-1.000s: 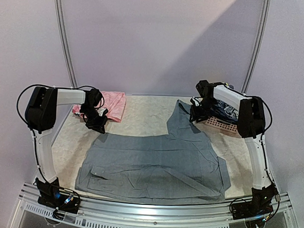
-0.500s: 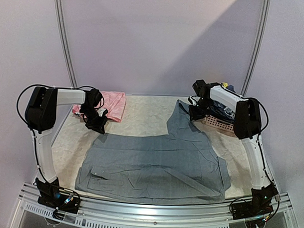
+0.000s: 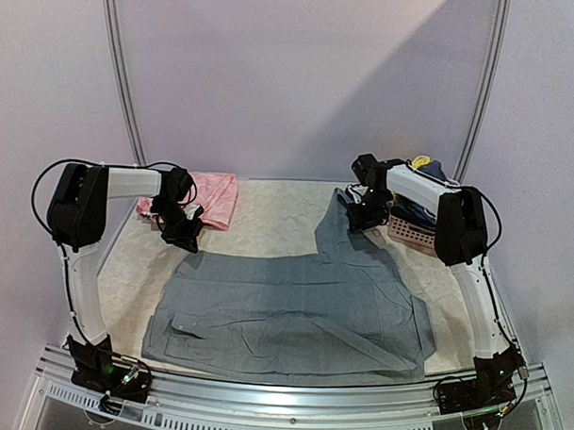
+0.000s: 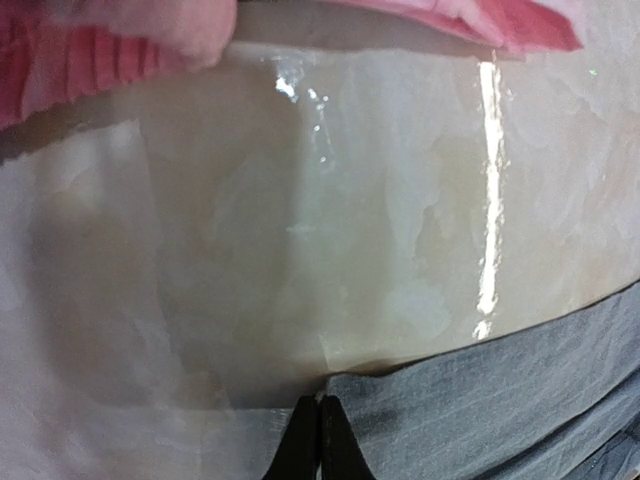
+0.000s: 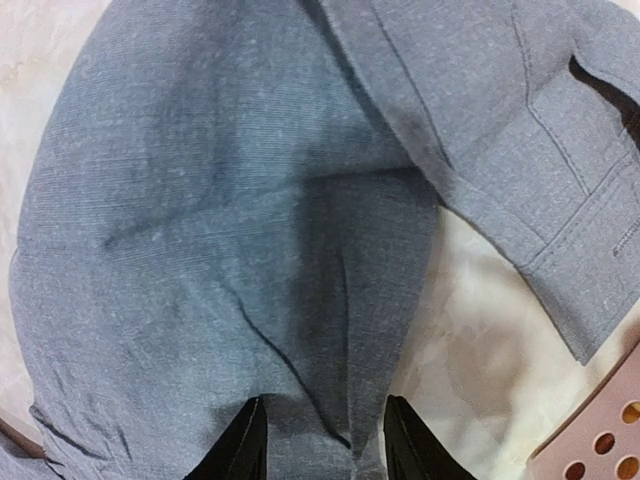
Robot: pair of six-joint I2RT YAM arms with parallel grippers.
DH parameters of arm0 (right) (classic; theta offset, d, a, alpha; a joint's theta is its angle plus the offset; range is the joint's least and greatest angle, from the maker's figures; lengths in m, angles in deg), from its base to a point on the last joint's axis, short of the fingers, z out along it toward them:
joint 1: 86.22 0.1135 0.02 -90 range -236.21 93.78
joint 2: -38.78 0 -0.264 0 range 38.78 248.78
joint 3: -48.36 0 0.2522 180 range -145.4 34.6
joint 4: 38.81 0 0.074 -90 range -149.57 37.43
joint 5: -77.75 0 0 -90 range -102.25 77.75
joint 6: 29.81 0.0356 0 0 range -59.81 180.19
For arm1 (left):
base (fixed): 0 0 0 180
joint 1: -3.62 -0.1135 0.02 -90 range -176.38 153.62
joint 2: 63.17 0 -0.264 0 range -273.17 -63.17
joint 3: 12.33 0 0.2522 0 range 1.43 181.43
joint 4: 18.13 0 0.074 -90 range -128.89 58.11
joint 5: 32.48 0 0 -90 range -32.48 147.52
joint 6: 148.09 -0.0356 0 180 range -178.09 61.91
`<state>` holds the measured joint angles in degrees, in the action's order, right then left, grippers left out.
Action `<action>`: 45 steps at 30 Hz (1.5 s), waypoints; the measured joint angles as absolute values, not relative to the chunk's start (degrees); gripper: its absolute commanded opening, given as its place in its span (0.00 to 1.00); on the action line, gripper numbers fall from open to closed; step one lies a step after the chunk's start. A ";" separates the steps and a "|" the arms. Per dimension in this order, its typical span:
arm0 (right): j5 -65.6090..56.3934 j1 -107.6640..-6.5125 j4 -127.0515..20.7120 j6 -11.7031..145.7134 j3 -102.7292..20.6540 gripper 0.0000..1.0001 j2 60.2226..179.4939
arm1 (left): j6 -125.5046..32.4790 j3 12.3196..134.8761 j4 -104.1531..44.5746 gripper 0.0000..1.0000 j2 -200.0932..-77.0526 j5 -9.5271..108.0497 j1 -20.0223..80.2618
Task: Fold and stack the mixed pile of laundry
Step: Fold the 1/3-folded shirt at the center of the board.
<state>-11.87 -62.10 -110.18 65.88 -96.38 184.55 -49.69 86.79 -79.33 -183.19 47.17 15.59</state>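
Observation:
The grey collared shirt (image 3: pixel 293 310) lies spread flat over the middle of the table, one sleeve reaching toward the back right. My left gripper (image 3: pixel 184 238) sits at the shirt's back left corner. In the left wrist view its fingertips (image 4: pixel 320 435) are pressed together on that corner of the grey cloth (image 4: pixel 500 400). My right gripper (image 3: pixel 360 216) hovers over the sleeve (image 5: pixel 220 200), open (image 5: pixel 328 440), its fingers either side of a crease. The rest of the pile, navy cloth (image 3: pixel 412 212) and a yellow piece (image 3: pixel 420 162), sits in the basket.
A pink slatted basket (image 3: pixel 414 236) stands at the back right, its corner (image 5: pixel 600 440) close to my right fingers. A folded pink garment (image 3: pixel 212 195) lies at the back left, just beyond my left gripper. The sleeve's cuff (image 5: pixel 580 230) lies beside the basket.
My right arm has swung left, away from the basket, to a spot over the grey sleeve. The left arm and the shirt's body have stayed still.

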 measured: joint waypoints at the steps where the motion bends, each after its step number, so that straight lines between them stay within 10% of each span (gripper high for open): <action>1: -12.08 -62.10 -110.16 65.88 -96.38 0.41 184.53 | -49.67 86.79 -79.33 0.00 -183.19 47.15 15.59; 26: -14.95 -62.12 -110.83 66.39 -96.38 0.00 185.19 | -49.49 85.79 -79.16 0.00 -181.69 46.91 15.59; 45: -14.71 -62.10 -110.92 66.32 -94.30 0.00 177.84 | -49.95 83.82 -77.54 0.00 -178.49 45.45 15.57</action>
